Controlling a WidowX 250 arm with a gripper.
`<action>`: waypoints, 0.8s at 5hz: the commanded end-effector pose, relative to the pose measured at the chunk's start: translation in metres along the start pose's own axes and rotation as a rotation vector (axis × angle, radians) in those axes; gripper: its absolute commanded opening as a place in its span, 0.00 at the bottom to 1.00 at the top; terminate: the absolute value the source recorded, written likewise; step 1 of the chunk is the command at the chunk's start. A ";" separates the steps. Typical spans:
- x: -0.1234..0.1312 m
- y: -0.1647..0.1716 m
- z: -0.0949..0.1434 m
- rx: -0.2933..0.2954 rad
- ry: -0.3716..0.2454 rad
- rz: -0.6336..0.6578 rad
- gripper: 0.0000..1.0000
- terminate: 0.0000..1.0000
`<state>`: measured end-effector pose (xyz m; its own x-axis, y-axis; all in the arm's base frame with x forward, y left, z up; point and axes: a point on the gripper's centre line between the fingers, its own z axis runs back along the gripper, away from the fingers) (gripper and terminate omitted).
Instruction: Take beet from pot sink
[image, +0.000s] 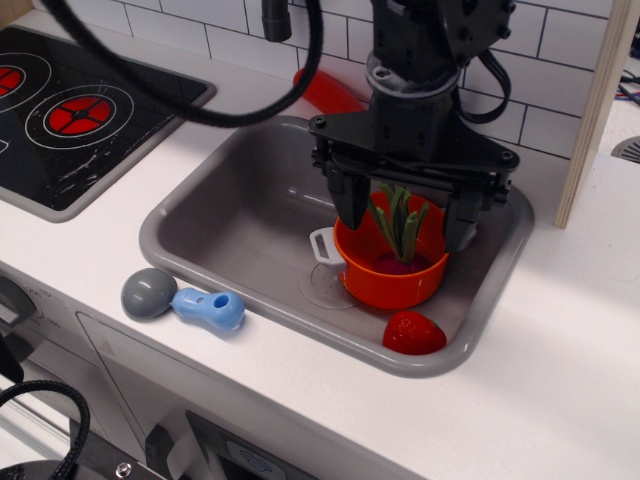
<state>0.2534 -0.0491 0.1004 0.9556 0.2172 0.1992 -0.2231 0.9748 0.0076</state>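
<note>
The orange pot (385, 283) with a white side handle stands in the grey sink (240, 215), near its right end. The beet (403, 262) sits inside the pot, its dark purple bulb low and its green stalks (400, 215) sticking up. My black gripper (405, 220) hangs straight above the pot. It is open, with one finger on each side of the stalks and the tips at about rim height. It does not grip the stalks.
A red strawberry (414, 333) lies in the sink's front right corner. A grey and blue toy utensil (185, 302) lies on the white counter in front of the sink. A black stove (75, 110) is at left. A red object (330, 92) sits behind the sink.
</note>
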 end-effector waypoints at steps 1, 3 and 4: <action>0.000 0.000 0.000 0.000 0.000 0.000 1.00 0.00; 0.043 0.012 -0.019 0.012 -0.071 0.102 1.00 0.00; 0.057 0.016 -0.033 0.018 -0.081 0.148 1.00 0.00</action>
<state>0.3028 -0.0215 0.0649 0.9068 0.3508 0.2338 -0.3626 0.9319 0.0082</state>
